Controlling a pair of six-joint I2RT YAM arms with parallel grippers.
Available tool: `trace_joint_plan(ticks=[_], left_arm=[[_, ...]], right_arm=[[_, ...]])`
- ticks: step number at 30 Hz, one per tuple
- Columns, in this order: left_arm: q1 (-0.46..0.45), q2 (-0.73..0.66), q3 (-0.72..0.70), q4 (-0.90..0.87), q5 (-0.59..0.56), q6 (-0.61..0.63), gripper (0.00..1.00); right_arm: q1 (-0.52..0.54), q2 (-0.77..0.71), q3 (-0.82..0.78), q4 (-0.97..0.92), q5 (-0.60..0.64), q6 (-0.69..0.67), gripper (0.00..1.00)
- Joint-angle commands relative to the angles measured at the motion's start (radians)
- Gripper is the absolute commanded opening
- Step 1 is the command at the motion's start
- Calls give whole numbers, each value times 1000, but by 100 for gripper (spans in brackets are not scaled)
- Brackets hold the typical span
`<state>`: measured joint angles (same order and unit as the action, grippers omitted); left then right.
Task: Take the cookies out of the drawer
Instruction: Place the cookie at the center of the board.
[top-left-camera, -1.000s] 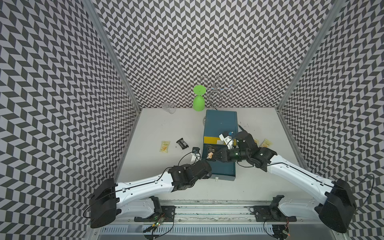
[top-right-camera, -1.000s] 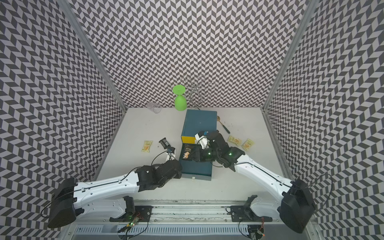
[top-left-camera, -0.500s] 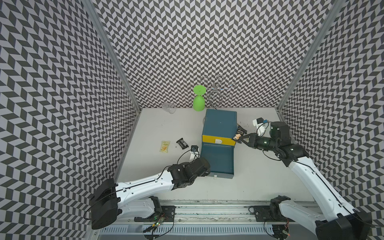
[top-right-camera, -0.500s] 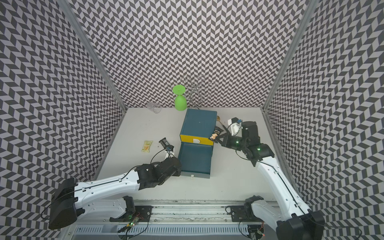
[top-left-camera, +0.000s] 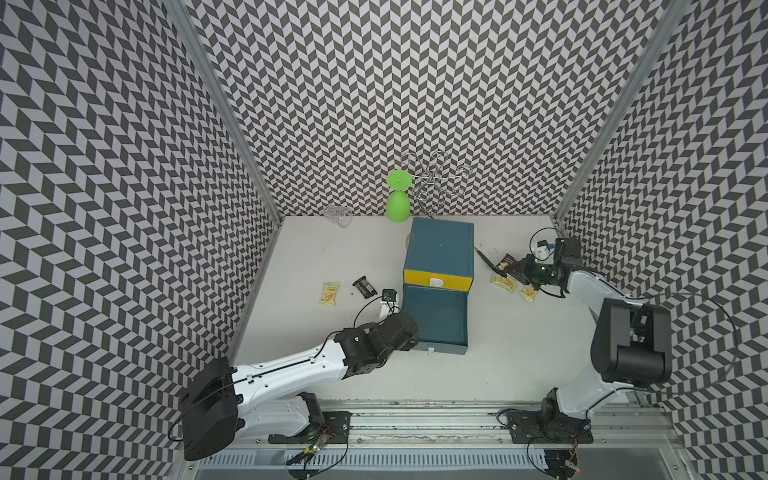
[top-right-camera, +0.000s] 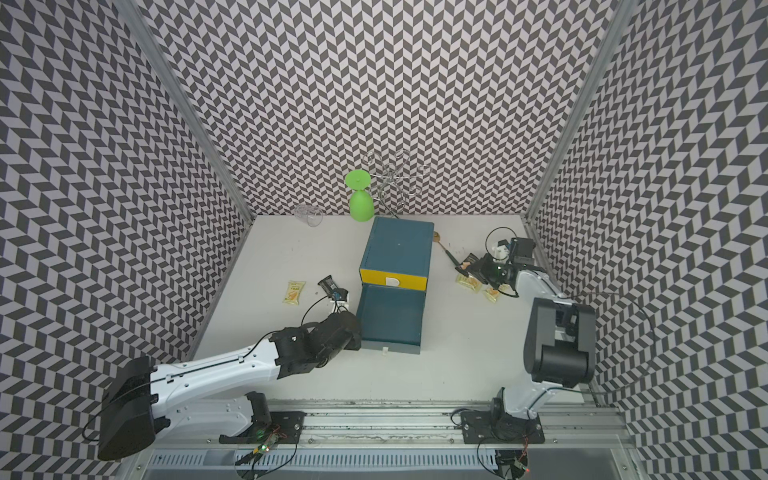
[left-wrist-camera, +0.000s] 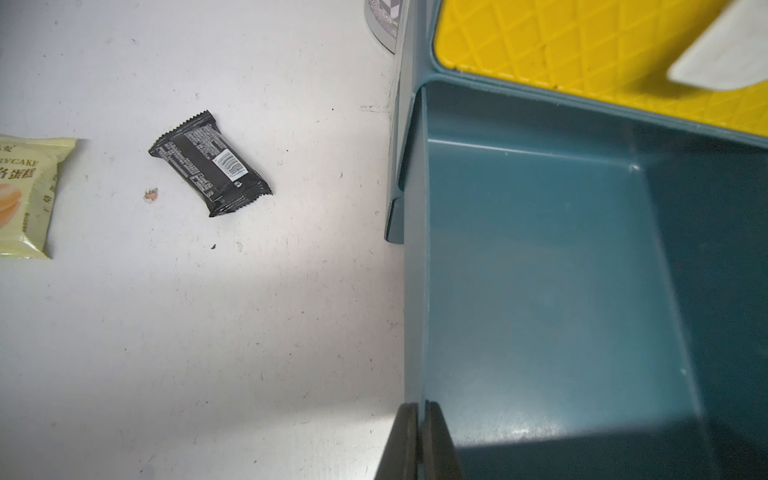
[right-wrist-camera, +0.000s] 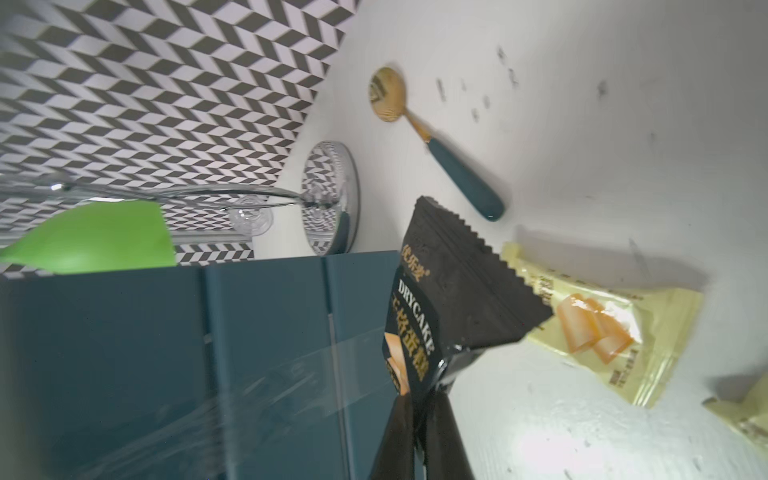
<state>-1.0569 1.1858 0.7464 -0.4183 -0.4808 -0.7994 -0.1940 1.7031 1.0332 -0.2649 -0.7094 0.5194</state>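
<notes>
Right claw (right-wrist-camera: 420, 419) clenched on a black cookie packet (right-wrist-camera: 449, 299), outside the drawer (left-wrist-camera: 540, 291).
The packet hangs beside a pale yellow packet (right-wrist-camera: 602, 328) lying on the tabletop (top-left-camera: 332, 249), on the right arm's side of the cabinet (top-left-camera: 440, 249). Left claw (left-wrist-camera: 419, 436) pinches the open drawer's side wall.

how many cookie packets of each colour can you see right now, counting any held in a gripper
yellow packets: 3, all lying on the table
black packets: 2, one on the table, one held in the right gripper
green packets: 0
total: 5
</notes>
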Motion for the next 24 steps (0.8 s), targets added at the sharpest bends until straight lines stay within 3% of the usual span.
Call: trace_joint_plan(ticks=[1,11,14,15,16,21,24], left_arm=[[10,-11,10,111,-3,14,7],[17,-40,-13,124,7,17,8],[24,-46,-22,123,7,19,8],[27,-48,-27,128,10,21,9],[28,-50,-30,131,11,23,10],[34,-57,-34,128,9,28,12],[35,-64,-35,131,10,26,15]], right_arm=[[-15,37,36,133,35,23,0],[-70,157,73,305,82,96,0],[-73,207,132,259,79,103,0],[-74,219,146,256,73,108,33],[-75,225,151,258,60,109,40],[-75,152,136,277,16,118,53],[-70,71,113,274,-21,113,54]])
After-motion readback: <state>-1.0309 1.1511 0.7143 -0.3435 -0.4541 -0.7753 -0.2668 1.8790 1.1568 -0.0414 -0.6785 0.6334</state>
